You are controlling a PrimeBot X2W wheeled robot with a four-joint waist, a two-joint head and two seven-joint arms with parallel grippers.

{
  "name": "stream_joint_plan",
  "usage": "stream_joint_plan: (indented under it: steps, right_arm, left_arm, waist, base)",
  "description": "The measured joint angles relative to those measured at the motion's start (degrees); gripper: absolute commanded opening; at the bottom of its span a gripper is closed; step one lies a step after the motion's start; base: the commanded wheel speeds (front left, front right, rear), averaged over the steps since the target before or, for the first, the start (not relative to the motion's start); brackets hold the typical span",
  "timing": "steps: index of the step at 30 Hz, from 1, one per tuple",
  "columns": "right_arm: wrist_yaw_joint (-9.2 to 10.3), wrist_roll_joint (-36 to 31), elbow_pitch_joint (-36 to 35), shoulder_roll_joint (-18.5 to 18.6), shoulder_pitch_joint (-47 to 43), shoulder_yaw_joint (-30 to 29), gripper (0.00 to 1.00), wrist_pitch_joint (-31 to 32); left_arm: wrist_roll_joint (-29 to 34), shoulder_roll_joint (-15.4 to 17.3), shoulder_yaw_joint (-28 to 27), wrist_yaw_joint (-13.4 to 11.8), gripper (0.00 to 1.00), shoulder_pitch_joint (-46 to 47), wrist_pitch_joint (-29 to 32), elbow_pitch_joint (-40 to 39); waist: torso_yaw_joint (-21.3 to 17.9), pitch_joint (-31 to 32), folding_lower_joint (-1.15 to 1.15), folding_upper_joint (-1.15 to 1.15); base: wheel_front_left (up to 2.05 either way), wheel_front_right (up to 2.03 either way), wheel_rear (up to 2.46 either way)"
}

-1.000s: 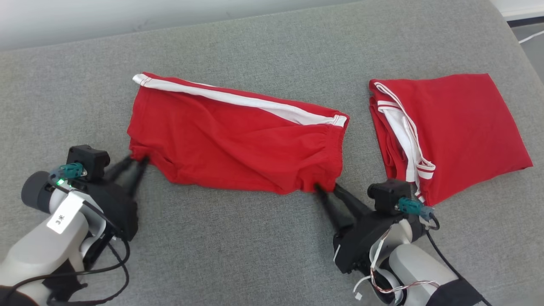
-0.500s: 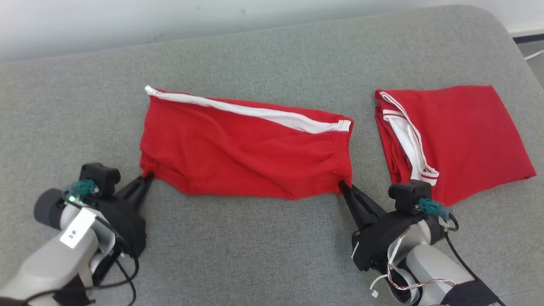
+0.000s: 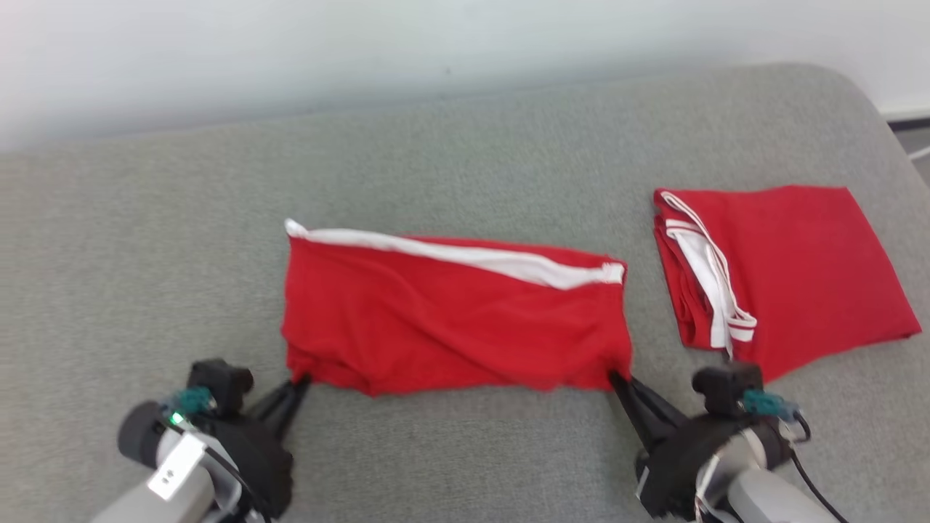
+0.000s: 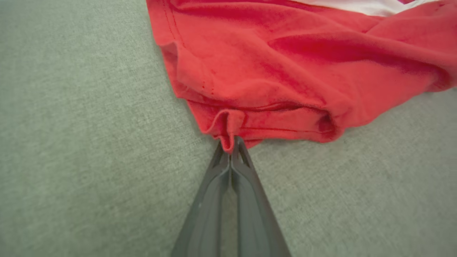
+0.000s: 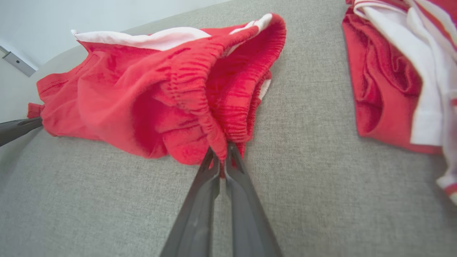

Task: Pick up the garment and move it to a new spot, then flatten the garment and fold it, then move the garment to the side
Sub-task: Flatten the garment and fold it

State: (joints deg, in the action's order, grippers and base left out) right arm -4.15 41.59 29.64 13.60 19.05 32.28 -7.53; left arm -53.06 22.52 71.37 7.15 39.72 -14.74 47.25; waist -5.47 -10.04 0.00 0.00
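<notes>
- Red jersey shorts with a white side stripe and elastic waistband (image 3: 450, 319) lie spread across the middle of the grey woven-fabric cushion (image 3: 465, 167). The stripe runs along the far edge, long side L-to-R in head view.
- L gripper (image 3: 299, 381): the two dark fingers are pressed together w/ a small fold of the hem corner pinched at the tips, at the near-left corner of the shorts. L wrist view shows red cloth puckered into a ridge right at the tips.
- R gripper (image 3: 616, 378): fingers clamped tight on the gathered waistband at the near-right corner. R wrist view shows ribbed elastic bunched and drawn down into the tips, w/ a sliver of red between them.
- Both grippers are low, at the near edge of the shorts, fingers pointing away from the robot and angled inward.
- Cloth btwn the two pinch points shows soft wrinkles and isn't flat; the near edge sags a bit mid-span. Can't tell whether the near edge is off the cushion.
- Folded red garment w/ white trim (image 3: 792, 269) sits on the same cushion to the robot's right, near the shorts but apart from them, w/ a grey strip btwn.
- R gripper's body is just beside that folded piece's near corner; contact can't be judged.
- Pale wall (image 3: 363, 43) is behind the cushion's far edge.
</notes>
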Motion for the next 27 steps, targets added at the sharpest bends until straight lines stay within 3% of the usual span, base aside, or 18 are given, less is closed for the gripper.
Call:
stream_joint_plan:
  steps: [9,27]
  right_arm:
    - [-1.92,1.79,0.31,2.24,-4.11,1.32,0.00,1.05]
    - [-2.79,4.48,-0.58,4.82,-8.24,3.77,0.00,4.11]
  left_arm:
    - [0.10,-1.42,0.15,0.00,0.00,-4.69,0.02,-0.81]
    - [0.15,-0.57,-1.19,-1.62,0.00,-12.54,0.07,-2.22]
  waist:
    - [3.12,4.17,0.00,0.00]
    - [9.67,12.14,-0.01,0.00]
  base:
    - [0.00,0.00,0.00]
    - [0.00,0.00,0.00]
